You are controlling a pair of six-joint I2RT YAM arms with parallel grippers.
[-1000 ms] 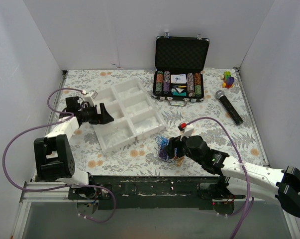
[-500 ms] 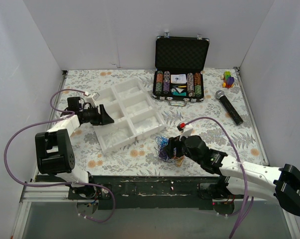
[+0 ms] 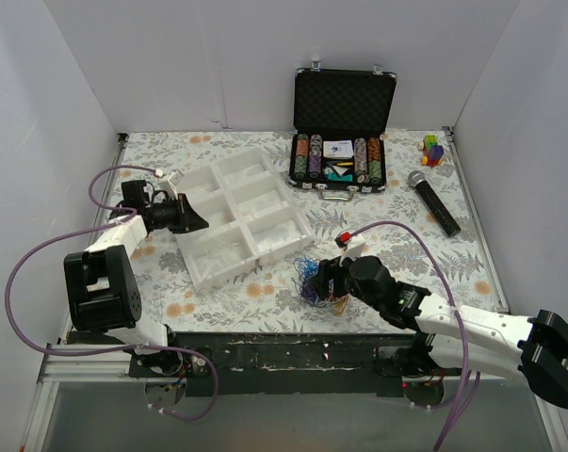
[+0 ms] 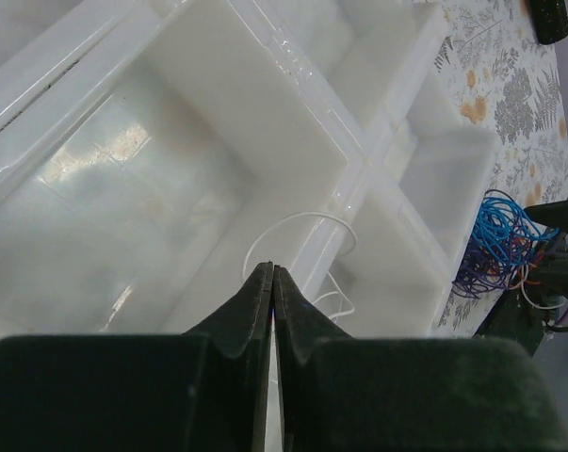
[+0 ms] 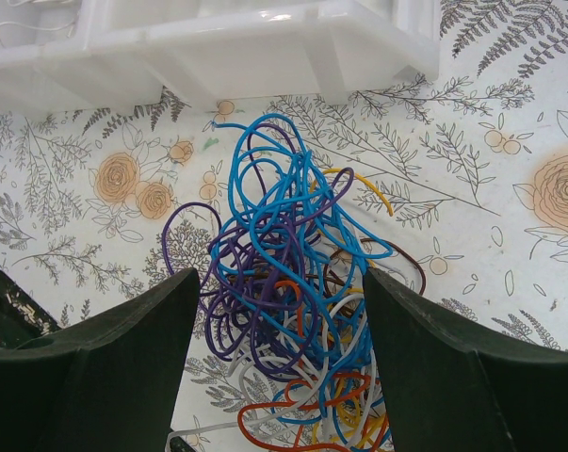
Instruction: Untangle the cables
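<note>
The cables (image 3: 310,280) lie as a fist-sized tangle of blue, purple, orange, red, yellow and white wires on the flowered tablecloth, just off the white tray's near corner. My right gripper (image 3: 324,282) stands open over the tangle. In the right wrist view its fingers straddle the cables (image 5: 284,254) on either side, and the right gripper (image 5: 282,282) holds nothing. My left gripper (image 3: 202,224) hangs over the white compartment tray (image 3: 229,193), shut. The left gripper (image 4: 271,269) has its jaws pressed together and empty, above a thin white wire loop (image 4: 302,221) lying in the tray (image 4: 265,85). The tangle (image 4: 498,240) shows far right in the left wrist view.
An open black case of poker chips (image 3: 343,141) stands at the back. A microphone (image 3: 434,202) and a small stack of coloured blocks (image 3: 433,149) lie at the back right. White walls close in the table on three sides.
My left gripper has closed from wide open to shut and drawn slightly back to the left over the tray. The right arm and the tangle have not moved.
</note>
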